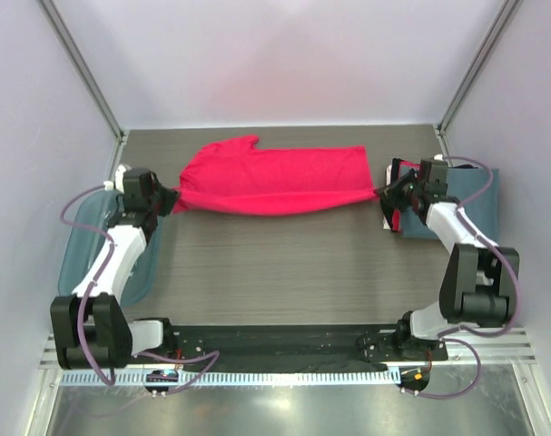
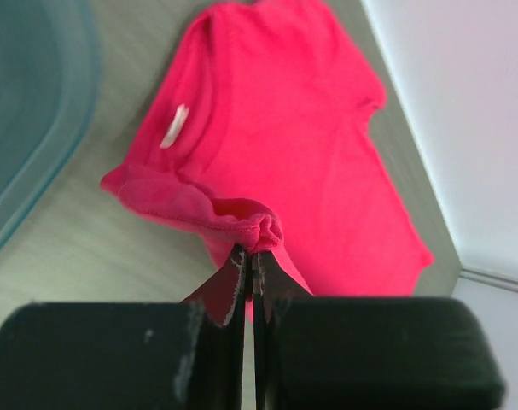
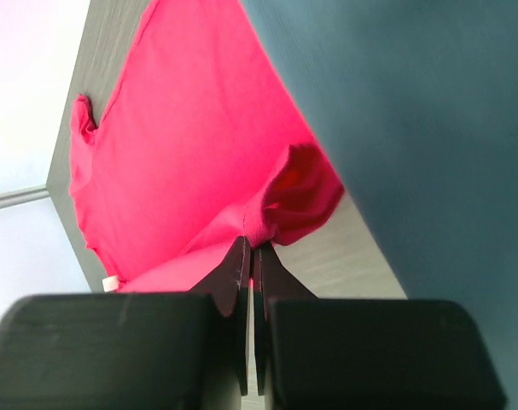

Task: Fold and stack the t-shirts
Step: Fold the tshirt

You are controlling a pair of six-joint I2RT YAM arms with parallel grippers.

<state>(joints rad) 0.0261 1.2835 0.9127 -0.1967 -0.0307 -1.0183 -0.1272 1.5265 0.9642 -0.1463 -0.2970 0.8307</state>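
Two ends pinched, our left hand (image 1: pixel 172 202) and right hand (image 1: pixel 382 193) clamp the pink-red t-shirt (image 1: pixel 275 177) lying across the far counter (image 1: pixel 275 263), so we should carry both level, fold edge taut.

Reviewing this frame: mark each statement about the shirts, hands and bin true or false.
1. The left hand and right hand are both shut on the pink-red t-shirt. True.
2. The pink-red t-shirt lies in the blue bin. False: it spans the table between the hands.
3. A blue-grey t-shirt lies folded at the table's right edge. True.
4. The blue bin sits on the right. False: it is at the left edge.
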